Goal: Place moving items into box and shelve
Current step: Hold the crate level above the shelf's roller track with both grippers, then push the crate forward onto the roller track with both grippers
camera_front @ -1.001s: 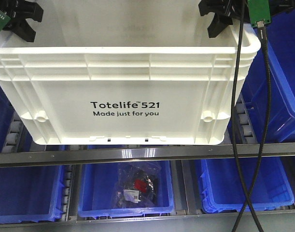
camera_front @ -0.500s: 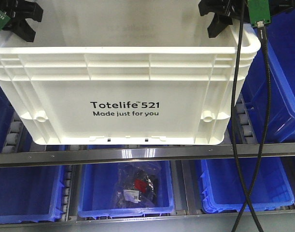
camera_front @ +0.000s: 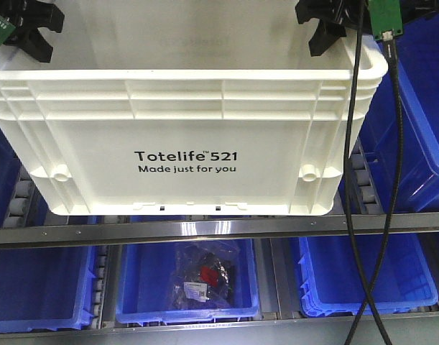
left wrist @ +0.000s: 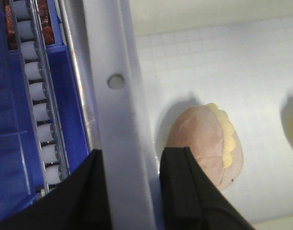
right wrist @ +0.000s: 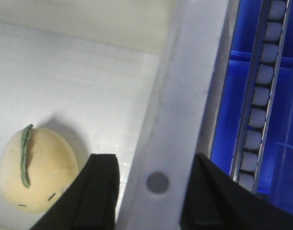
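The white box [camera_front: 183, 158], printed "Totelife 521", sits level just above the shelf rail. My left gripper [camera_front: 32, 29] is at its top left rim and my right gripper [camera_front: 327, 25] at its top right rim. In the left wrist view the left gripper [left wrist: 132, 158] is shut across the box's rim [left wrist: 112, 96]. A pink and yellow plush [left wrist: 204, 143] lies inside on the box floor. In the right wrist view the right gripper [right wrist: 153, 165] is clamped over the other rim [right wrist: 184, 96], with a pale yellow plush [right wrist: 33, 167] inside.
A metal shelf rail [camera_front: 219, 230] runs under the box. Below it stand blue bins, the middle one [camera_front: 144, 284] holding a bagged item. Roller tracks [left wrist: 36, 96] [right wrist: 261, 96] flank the box. Another blue bin [camera_front: 413, 108] is at right, and a black cable [camera_front: 352, 180] hangs in front.
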